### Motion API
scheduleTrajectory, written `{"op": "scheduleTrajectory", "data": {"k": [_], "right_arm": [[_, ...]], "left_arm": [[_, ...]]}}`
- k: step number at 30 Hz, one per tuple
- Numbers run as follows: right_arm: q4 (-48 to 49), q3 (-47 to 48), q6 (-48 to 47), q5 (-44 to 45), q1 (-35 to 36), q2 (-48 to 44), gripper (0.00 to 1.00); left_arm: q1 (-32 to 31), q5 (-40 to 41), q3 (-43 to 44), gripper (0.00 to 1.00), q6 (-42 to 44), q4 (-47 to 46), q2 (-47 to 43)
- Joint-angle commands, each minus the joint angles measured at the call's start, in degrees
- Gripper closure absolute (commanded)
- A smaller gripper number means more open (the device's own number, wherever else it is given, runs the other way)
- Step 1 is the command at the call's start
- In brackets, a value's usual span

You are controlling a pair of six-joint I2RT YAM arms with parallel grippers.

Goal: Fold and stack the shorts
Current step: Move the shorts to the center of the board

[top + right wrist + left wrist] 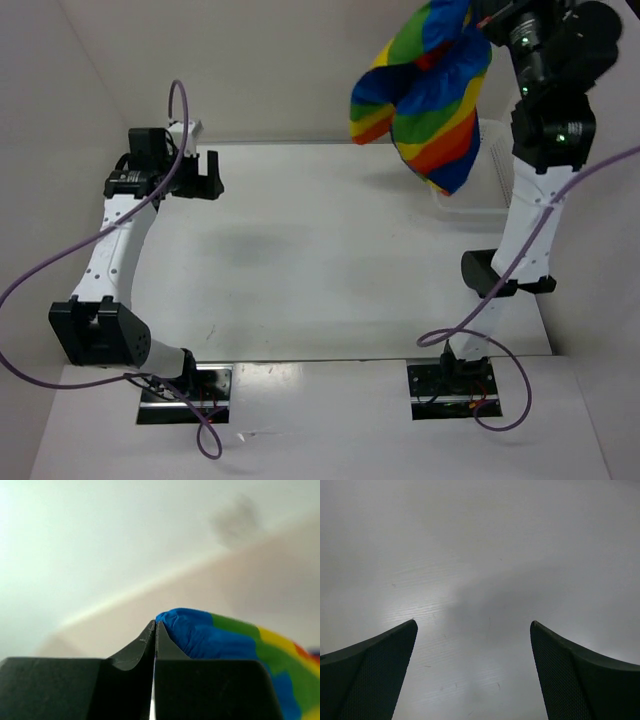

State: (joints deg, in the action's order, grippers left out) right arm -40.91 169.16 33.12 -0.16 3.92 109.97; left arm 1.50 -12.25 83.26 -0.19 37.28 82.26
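The rainbow-striped shorts (430, 100) hang bunched in the air at the top right, high above the table. My right gripper (478, 18) is raised at the top of the view and shut on their upper edge. In the right wrist view the jaws (155, 625) are pressed together, with blue and green fabric (220, 640) bulging out just to their right. My left gripper (198, 175) is open and empty over the back left of the table; the left wrist view shows its two fingers wide apart above bare table (475, 625). The drawstring is not visible.
A white mesh basket (490, 170) stands at the back right of the table, partly behind the hanging shorts and the right arm. White walls enclose the table (320, 260) on the left, back and right. Purple cables loop from both arms.
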Motion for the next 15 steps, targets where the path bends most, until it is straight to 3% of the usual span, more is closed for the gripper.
{"op": "scheduleTrajectory", "data": {"k": [1,3,7,10,12,13,15], "right_arm": [[6.13,3.08,8.25,-17.09,0.56,-0.80,1.00],[8.47,1.79,9.50,-17.85,4.40,-1.96,1.00],[4.44,9.09,10.47,-22.76,5.48,0.42,1.00],[-6.26,10.05,4.54,-24.09,7.66,1.64,1.00],[-19.78,10.57,-0.05,-18.06,10.57,3.75,1.00],[-24.26,10.57,-3.99,-14.98,13.19,5.06,0.91],[-33.66,10.57,-4.74,-6.05,13.92,9.19,0.50]], "left_arm": [[2.62,-3.83,3.56,0.00,0.19,-0.80,-2.01],[4.12,-4.45,4.09,0.00,0.19,-0.80,-2.63],[7.90,-5.06,5.94,0.00,0.19,-0.02,-3.77],[7.91,-3.66,7.96,0.00,0.19,0.51,-3.77],[7.91,-3.13,8.49,0.00,0.19,0.52,-3.77],[7.91,-3.65,9.36,0.00,0.19,0.52,-3.77],[7.91,-3.66,9.99,0.00,0.19,0.52,-3.24]]}}
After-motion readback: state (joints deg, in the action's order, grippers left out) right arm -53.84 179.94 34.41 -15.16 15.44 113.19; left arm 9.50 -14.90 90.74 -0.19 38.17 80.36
